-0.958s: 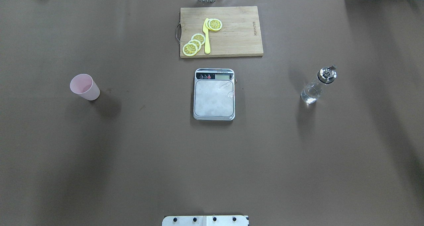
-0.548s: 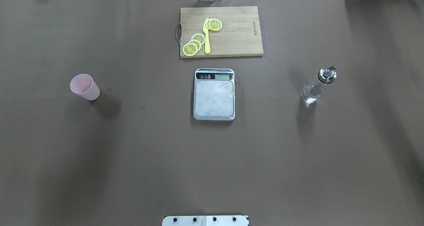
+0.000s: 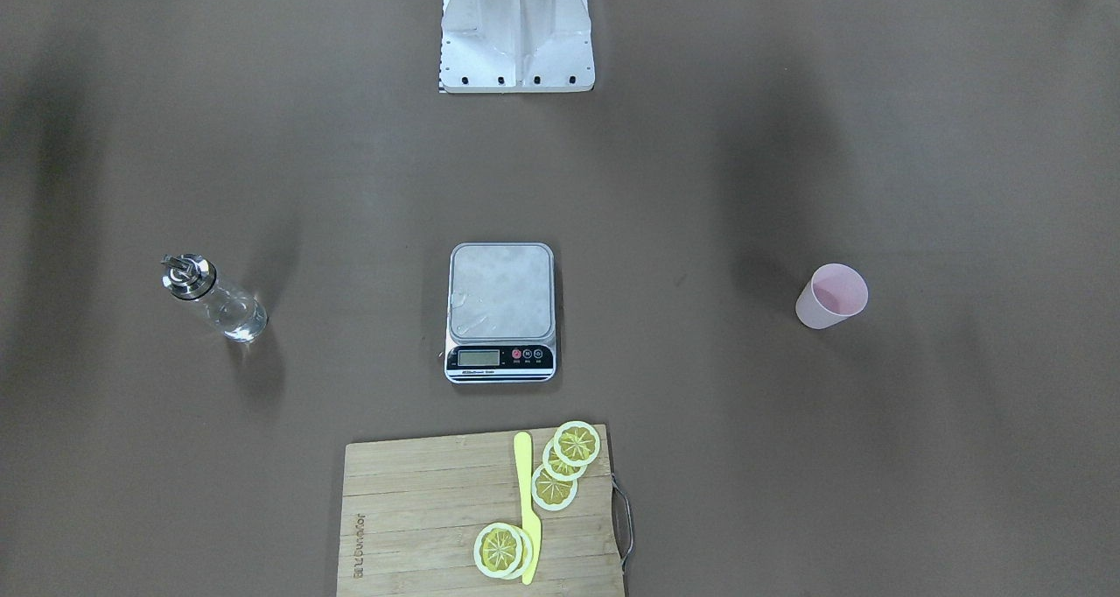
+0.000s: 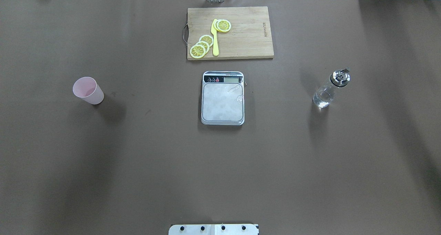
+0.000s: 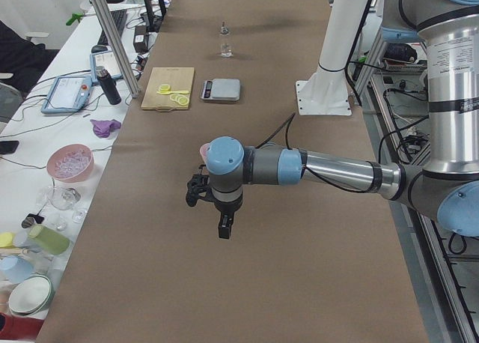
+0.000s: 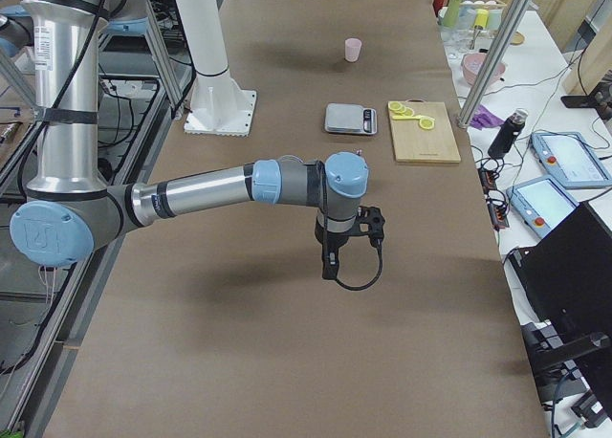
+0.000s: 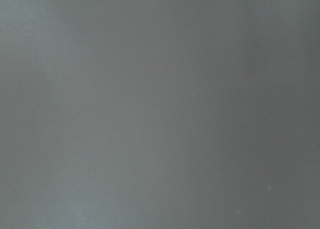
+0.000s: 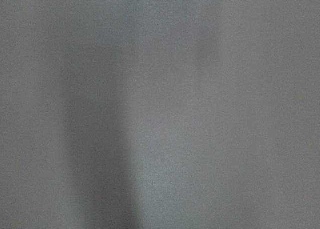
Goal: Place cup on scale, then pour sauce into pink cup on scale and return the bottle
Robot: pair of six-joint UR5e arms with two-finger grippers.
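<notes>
The pale pink cup (image 4: 88,90) stands upright on the table's left side; it also shows in the front view (image 3: 831,296). The scale (image 4: 223,102) sits in the middle with its steel platform bare. The clear glass bottle (image 4: 330,89) with its silver spout stands on the right side. Both arms show only in the side views. The left gripper (image 5: 222,227) hangs above the table near the cup, and the right gripper (image 6: 328,266) hangs above the table's right part. I cannot tell whether either is open or shut. Both wrist views show only blurred table surface.
A wooden cutting board (image 4: 248,35) lies beyond the scale, with lemon slices (image 4: 201,45) and a yellow knife (image 4: 215,42) on it. The robot's white base plate (image 3: 516,45) is at the near edge. Clutter lies off the table's far edge.
</notes>
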